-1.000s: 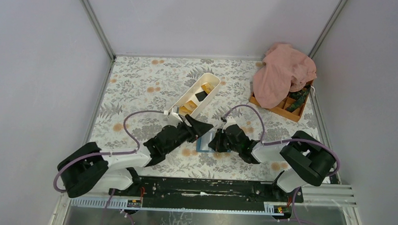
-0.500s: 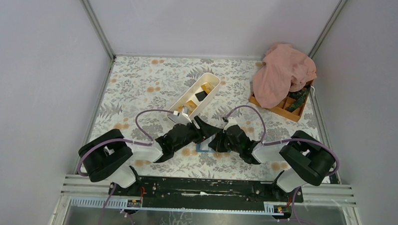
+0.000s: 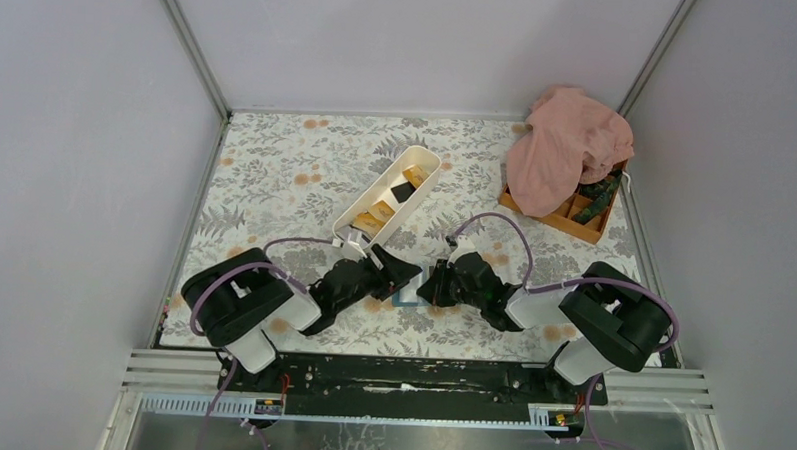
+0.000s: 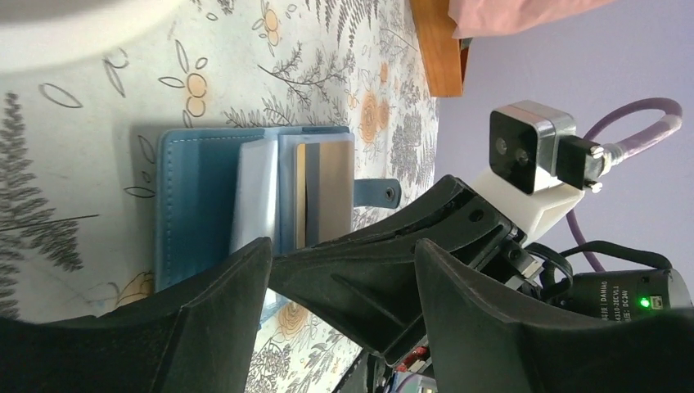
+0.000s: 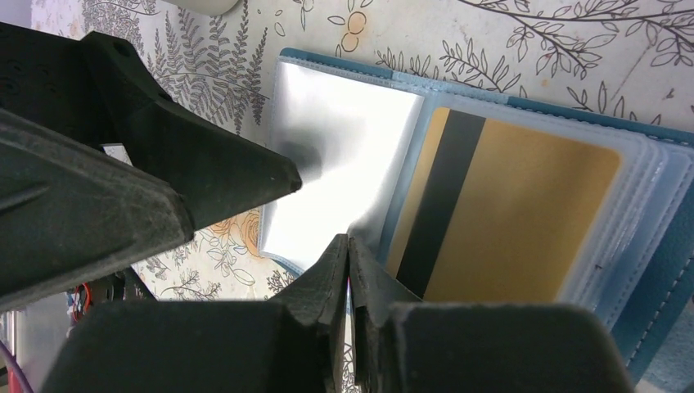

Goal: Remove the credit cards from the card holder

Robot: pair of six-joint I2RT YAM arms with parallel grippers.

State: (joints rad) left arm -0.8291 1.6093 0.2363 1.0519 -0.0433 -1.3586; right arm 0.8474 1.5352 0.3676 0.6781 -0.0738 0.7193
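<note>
Blue and lying open on the flowered table [image 3: 276, 171], the holder [image 4: 184, 205] sits at the near middle, between the two arms. From above only a sliver of it shows, since both grippers crowd over it. The right gripper [image 5: 349, 246] has its jaws pressed together on the edge of a clear sleeve [image 5: 344, 155], which buckles where they meet it. How firm that pinch is cannot be made out, because the fingers cover the contact. The left gripper [image 4: 342, 250] is spread wide. One of its fingertips [image 5: 274, 176] hovers above the same glossy sleeve, and the right gripper's finger reaches in between its two. Glare whitens the sleeve, so what it holds cannot be seen. Next to it a gold card [image 5: 524, 221] with a black stripe lies inside the holder under more clear sleeves. Its lower end is cut off by the right gripper's fingers.

Beyond the holder a white tray [image 3: 433, 164] lies slantwise. It holds loose cards [image 3: 375, 220], orange-yellow and one black. Far right, by the wall, an orange box [image 3: 575, 221] is mostly buried under a pink cloth [image 3: 568, 141].
</note>
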